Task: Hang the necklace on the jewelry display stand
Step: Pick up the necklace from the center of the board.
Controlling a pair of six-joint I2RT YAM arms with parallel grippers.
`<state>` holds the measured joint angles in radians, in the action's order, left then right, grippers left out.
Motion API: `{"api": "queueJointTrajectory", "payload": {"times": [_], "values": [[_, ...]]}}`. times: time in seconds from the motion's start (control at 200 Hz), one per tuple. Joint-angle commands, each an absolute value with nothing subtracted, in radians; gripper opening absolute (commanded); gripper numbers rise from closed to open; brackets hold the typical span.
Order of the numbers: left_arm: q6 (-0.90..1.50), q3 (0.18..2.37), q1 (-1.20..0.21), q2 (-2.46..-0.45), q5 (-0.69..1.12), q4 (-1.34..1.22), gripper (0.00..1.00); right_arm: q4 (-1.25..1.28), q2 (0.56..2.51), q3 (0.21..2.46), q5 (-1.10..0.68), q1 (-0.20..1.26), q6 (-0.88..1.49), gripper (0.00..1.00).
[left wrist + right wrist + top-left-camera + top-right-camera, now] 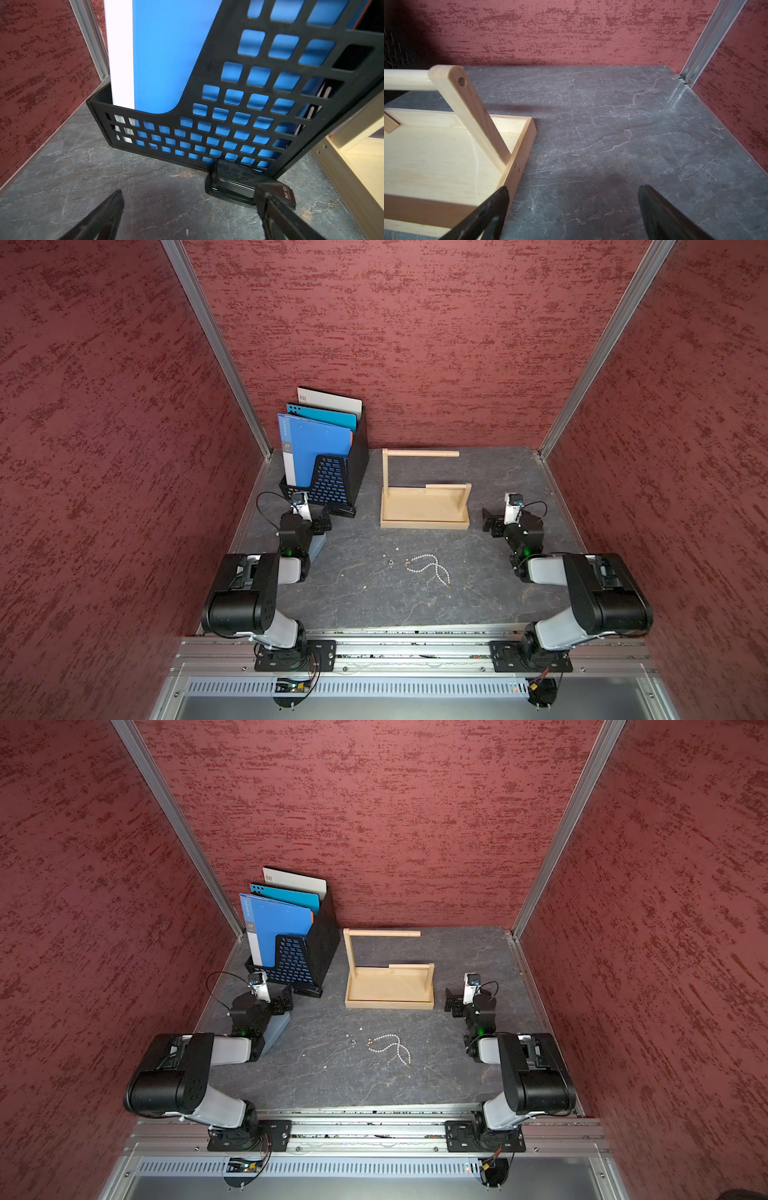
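- Fingers of my left gripper (190, 216) are spread wide with nothing between them. The gripper is low over the table (374, 605), at 9 o'clock from the jewelry display stand (424, 525) and well apart from it.
- At 12 o'clock from that gripper is the black mesh file rack (332, 485), in the table's 11 o'clock corner. A blue folder (311, 443) stands upright at its front, with more folders behind.
- A black stapler (232, 182) lies right against the rack's near corner. In my left wrist view one fingertip overlaps it, and I cannot tell whether they touch.
- The stand sits upright just beside the rack, toward 12 o'clock from the table's middle. Its tall post (385, 472) is on the 9 o'clock side and carries the long dowel arm (424, 453), which points to 3 o'clock. The shorter post (468, 497) and its bar (446, 486) are on the 3 o'clock side.
- The necklace (430, 568), a strand of pale beads, lies loose on the table at 6 o'clock from the stand. It lies apart from the stand, between my arms and clear of both grippers.
- A small ring (390, 562) lies at 9 o'clock from the beads.
- My right gripper (575, 212) is spread open and empty, at 3 o'clock from the stand and just beside the tray's corner.
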<state>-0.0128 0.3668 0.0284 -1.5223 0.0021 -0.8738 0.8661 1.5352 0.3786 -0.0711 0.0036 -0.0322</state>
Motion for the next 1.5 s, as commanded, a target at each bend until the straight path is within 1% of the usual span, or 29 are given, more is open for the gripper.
{"api": "queueJointTrajectory", "payload": {"times": [0.0,0.03,0.125,0.205,0.235,0.24,0.311,0.391,0.456,0.496,0.601,0.681,0.731,0.792,0.877,0.947,1.012,1.092,1.187,1.388,1.413,1.493], "values": [[-0.044,0.395,-0.012,-1.46,-0.017,-0.807,0.99,0.915,1.497,0.365,-0.05,-0.002,-0.012,0.99],[-0.051,0.413,-0.029,-1.423,-0.046,-0.738,0.99,0.881,1.464,0.364,-0.039,-0.002,-0.01,0.99],[-0.047,0.463,-0.079,-1.29,-0.112,-0.54,0.99,0.684,1.255,0.394,-0.036,-0.003,-0.002,0.99],[0.028,0.535,-0.128,-1.172,-0.154,-0.275,0.99,0.419,1.101,0.473,0.012,-0.003,0.095,0.99],[0.065,0.572,-0.145,-1.133,-0.154,-0.163,0.99,0.299,1.051,0.514,0.023,-0.002,0.141,0.99],[0.071,0.578,-0.148,-1.127,-0.158,-0.147,0.99,0.249,1.037,0.529,0.024,-0.002,0.155,0.99],[0.173,0.66,-0.207,-1.063,-0.187,0.103,0.99,-0.023,0.952,0.622,0.025,-0.002,0.231,0.99],[0.302,0.735,-0.308,-1.022,-0.222,0.354,0.99,-0.287,0.882,0.706,0.012,-0.003,0.318,0.99],[0.407,0.772,-0.436,-1.011,-0.229,0.495,0.99,-0.467,0.839,0.749,-0.037,-0.003,0.382,0.99],[0.45,0.779,-0.55,-1.01,-0.234,0.55,0.99,-0.555,0.815,0.762,-0.091,0.0,0.404,0.99],[0.62,0.784,-0.882,-1.036,-0.343,0.619,0.99,-0.732,0.756,0.768,-0.252,0.016,0.455,0.99],[0.769,0.796,-1.083,-1.095,-0.404,0.642,0.99,-0.861,0.703,0.763,-0.287,0.051,0.46,0.99],[0.858,0.811,-1.166,-1.149,-0.416,0.651,0.99,-0.906,0.668,0.771,-0.27,0.09,0.475,0.99],[0.907,0.842,-1.253,-1.231,-0.42,0.646,1.0,-0.915,0.643,0.787,-0.259,0.13,0.483,0.99],[0.913,0.929,-1.358,-1.367,-0.459,0.678,1.0,-0.967,0.692,0.824,-0.217,0.154,0.457,0.99],[0.933,1.012,-1.386,-1.461,-0.457,0.751,0.99,-0.998,0.791,0.848,-0.208,0.177,0.434,0.99],[0.93,1.048,-1.384,-1.506,-0.415,0.761,0.99,-1.004,0.894,0.877,-0.201,0.233,0.435,0.99],[0.918,1.043,-1.369,-1.517,-0.354,0.728,0.99,-0.989,1.003,0.924,-0.112,0.384,0.454,0.99],[0.952,0.991,-1.329,-1.486,-0.289,0.684,1.0,-0.967,1.128,0.979,-0.012,0.546,0.488,0.99],[1.078,0.811,-1.262,-1.335,-0.22,0.62,0.99,-0.881,1.356,1.031,0.029,0.728,0.566,0.98],[1.088,0.793,-1.26,-1.316,-0.22,0.618,0.99,-0.875,1.379,1.036,0.031,0.739,0.57,0.97],[1.115,0.744,-1.254,-1.266,-0.222,0.621,0.99,-0.854,1.449,1.047,0.016,0.747,0.578,0.86]]}}
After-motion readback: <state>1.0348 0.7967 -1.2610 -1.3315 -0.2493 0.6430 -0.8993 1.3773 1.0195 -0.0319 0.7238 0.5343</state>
